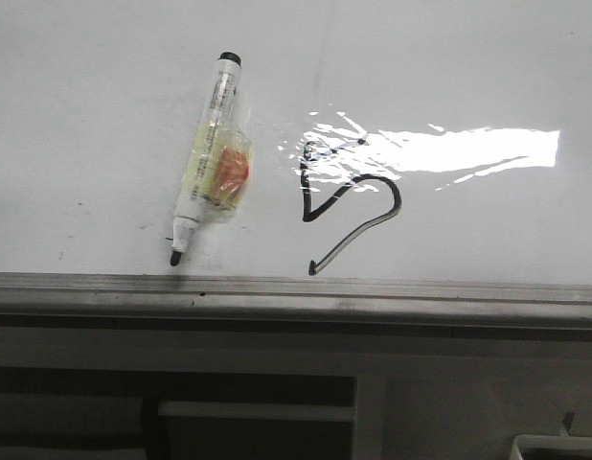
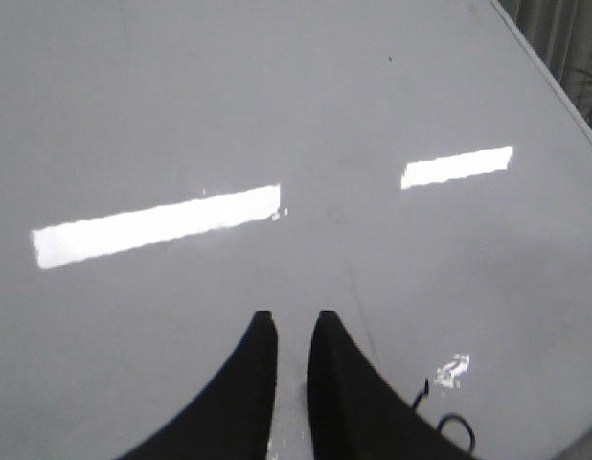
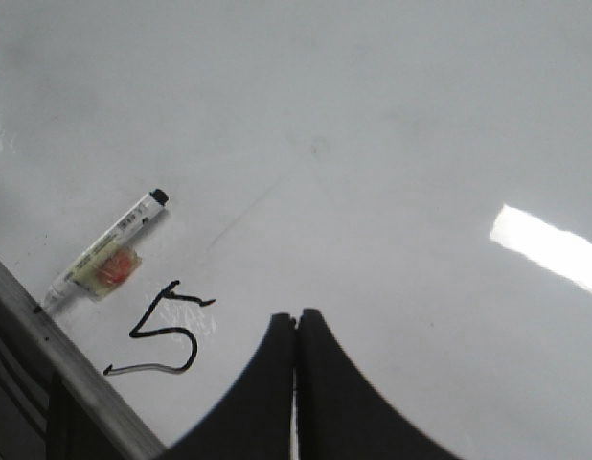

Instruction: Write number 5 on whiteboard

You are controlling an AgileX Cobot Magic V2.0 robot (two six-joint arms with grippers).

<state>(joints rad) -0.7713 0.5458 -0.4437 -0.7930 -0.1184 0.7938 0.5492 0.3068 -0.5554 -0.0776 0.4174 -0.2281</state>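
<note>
At centre of the front view, just above the lower edge strip: the number 5 (image 1: 349,206), drawn in thin black line, upper stroke partly lost under a bright glare patch, loop and slanted tail clear below it. Appears complete, so the writing step looks finished. Lies on the whiteboard (image 1: 468,77), glossy white, filling the upper half of that view.

Just beside the figure, toward the left of centre: a marker (image 1: 212,153), lying flat and tilted, uncapped black tip pointing down toward the grey edge strip (image 1: 296,287), apart from the drawn line. Held by neither arm.

In the lower middle of the left wrist view: left gripper (image 2: 290,321), fingers nearly together with a narrow gap, nothing between them. In the lower middle of the right wrist view: right gripper (image 3: 296,318), fingers pressed closed, empty, hovering near the figure.

Risks from here, as a judgement: fresh ink easily smeared by any low sweep of the right gripper over the loop. Marker free to roll into the figure or off the edge if nudged. Exposed tip likely to leave a stray mark if dragged.
</note>
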